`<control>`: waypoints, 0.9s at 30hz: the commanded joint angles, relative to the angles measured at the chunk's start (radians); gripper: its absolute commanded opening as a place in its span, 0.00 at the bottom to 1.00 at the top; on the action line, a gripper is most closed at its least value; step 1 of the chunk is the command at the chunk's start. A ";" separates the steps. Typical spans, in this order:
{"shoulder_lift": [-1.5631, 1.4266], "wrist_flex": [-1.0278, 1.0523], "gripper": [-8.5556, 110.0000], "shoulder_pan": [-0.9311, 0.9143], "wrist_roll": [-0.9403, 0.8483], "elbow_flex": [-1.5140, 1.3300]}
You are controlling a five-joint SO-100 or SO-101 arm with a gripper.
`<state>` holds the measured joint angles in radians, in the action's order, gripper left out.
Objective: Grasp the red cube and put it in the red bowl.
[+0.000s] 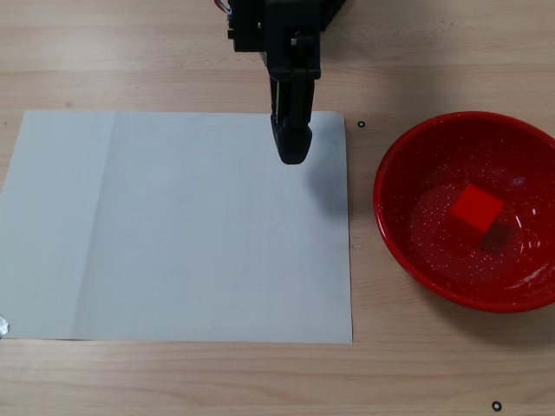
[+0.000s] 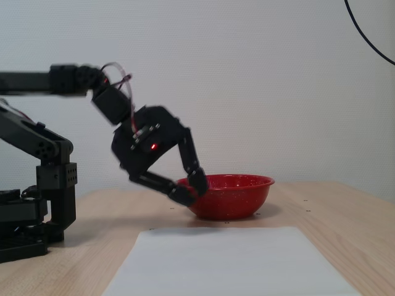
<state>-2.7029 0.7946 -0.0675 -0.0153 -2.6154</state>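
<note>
The red cube (image 1: 476,208) lies inside the red bowl (image 1: 406,178), a little right of its centre, in the top-down fixed view. In the side fixed view the bowl (image 2: 237,198) stands on the table and its wall hides the cube. My black gripper (image 1: 291,149) hangs over the upper right part of the white paper, left of the bowl and apart from it. In the side fixed view the gripper (image 2: 192,189) is above the table in front of the bowl's left edge. Its fingertips meet and hold nothing.
A white paper sheet (image 1: 173,225) covers the middle of the wooden table and also shows in the side view (image 2: 228,259). Small black marks (image 1: 362,124) dot the table. The arm's base (image 2: 37,203) stands at the left in the side view.
</note>
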 commanded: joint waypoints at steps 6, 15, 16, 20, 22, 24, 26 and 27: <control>-0.247 -0.146 0.07 -0.020 0.011 -0.172; -0.434 -0.285 0.07 -0.038 -0.029 -0.402; -0.445 -0.313 0.07 -0.040 -0.032 -0.426; -0.479 -0.354 0.07 -0.040 -0.069 -0.488; -0.489 -0.330 0.07 -0.044 -0.107 -0.488; -0.505 -0.295 0.07 -0.052 -0.138 -0.488; -0.525 -0.242 0.07 -0.058 -0.164 -0.488; -0.535 -0.213 0.07 -0.058 -0.172 -0.488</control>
<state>-3.1861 0.5737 -0.1120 -0.1718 -3.0986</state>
